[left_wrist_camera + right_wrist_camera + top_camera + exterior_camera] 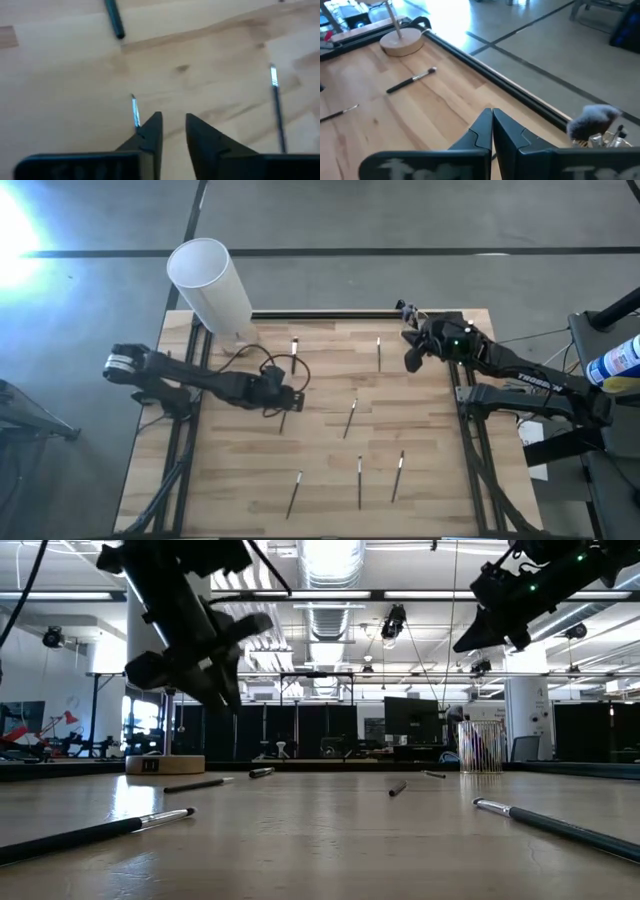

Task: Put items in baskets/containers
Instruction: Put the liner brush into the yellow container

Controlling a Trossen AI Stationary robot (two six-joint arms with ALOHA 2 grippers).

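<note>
Seven thin sticks lie scattered flat on the tabletop (330,480), well apart from one another, each with free wood around it for a pinch from above.

Your left end effector (283,397) sits left of centre in the high view, over the upper end of one stick (283,420). In the left wrist view its fingers (152,131) stand apart by a narrow gap with nothing between them; that stick's pale tip (135,111) lies just beside one finger, outside the gap, not gripped. By the low view the left arm hangs clear above the wood. Judgement: a pick is being lined up, and the gap needs shifting sideways to straddle the shaft.

Your right end effector (413,358) is at the upper right of the high view, near the tabletop's far right corner. Its fingers (485,131) are pressed together and empty. It waits there, out of the left arm's way.

The container (482,747), a small wire cup already holding bristled sticks, shows right of centre in the low view on the far edge; in the high view it is partly visible just beside the right gripper.

A tall white cylinder (212,288) stands at the upper left, unused.
</note>
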